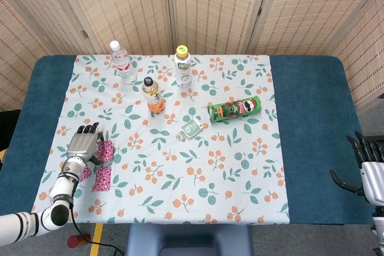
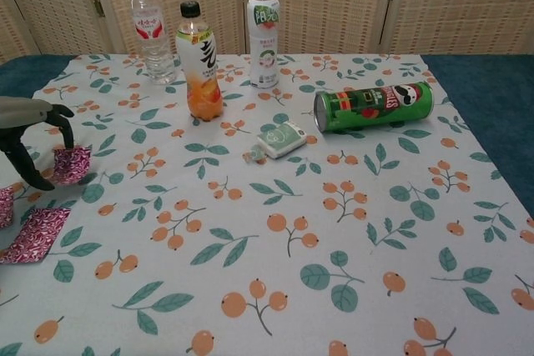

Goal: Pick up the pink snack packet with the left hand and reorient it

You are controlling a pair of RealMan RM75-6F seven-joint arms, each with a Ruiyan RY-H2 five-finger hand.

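The pink snack packet (image 1: 107, 150) (image 2: 72, 164) is near the left edge of the floral cloth. It is tipped up off the cloth, with a shadow under it. My left hand (image 1: 81, 145) (image 2: 30, 134) pinches it, a fingertip at its top edge and the thumb lower on its left side. My right hand (image 1: 370, 173) hangs open beyond the table's right edge, holding nothing.
Two more pink packets (image 1: 103, 178) (image 2: 35, 233) lie flat just in front of the left hand. A water bottle (image 1: 122, 62), an orange drink bottle (image 1: 153, 95), a white bottle (image 1: 183, 66), a green chips can (image 1: 235, 110) on its side and a small pale pack (image 1: 192, 128) lie further in.
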